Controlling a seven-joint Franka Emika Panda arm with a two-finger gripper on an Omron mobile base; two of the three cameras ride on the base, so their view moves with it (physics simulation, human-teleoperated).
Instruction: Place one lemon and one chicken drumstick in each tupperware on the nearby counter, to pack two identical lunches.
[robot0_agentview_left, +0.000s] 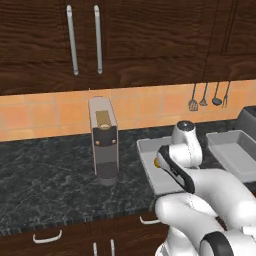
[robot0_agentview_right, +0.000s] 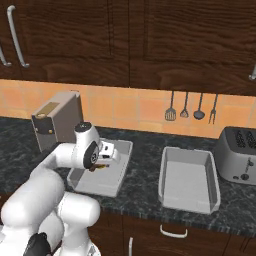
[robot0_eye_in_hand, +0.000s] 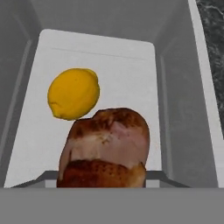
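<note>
Now the two-finger gripper (robot0_agentview_right: 101, 165) hangs clenched on a browned roasted chicken drumstick (robot0_eye_in_hand: 105, 151) over the left grey rectangular tupperware (robot0_agentview_right: 120, 181) on the dark speckled stone counter (robot0_agentview_left: 45, 190); a yellow lemon (robot0_eye_in_hand: 73, 93) already lies inside; next, seemingly, release it, then fill the empty right grey tupperware (robot0_agentview_right: 189, 202) likewise.

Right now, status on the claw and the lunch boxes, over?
Claw shut on chicken drumstick, over left tupperware. Lemon already inside. Right tupperware empty. Nothing blocking.

Browned drumstick (robot0_eye_in_hand: 105, 148) above grey tupperware (robot0_eye_in_hand: 175, 87) holding a yellow lemon (robot0_eye_in_hand: 73, 93); second tupperware (robot0_agentview_right: 189, 179) beside it
</note>
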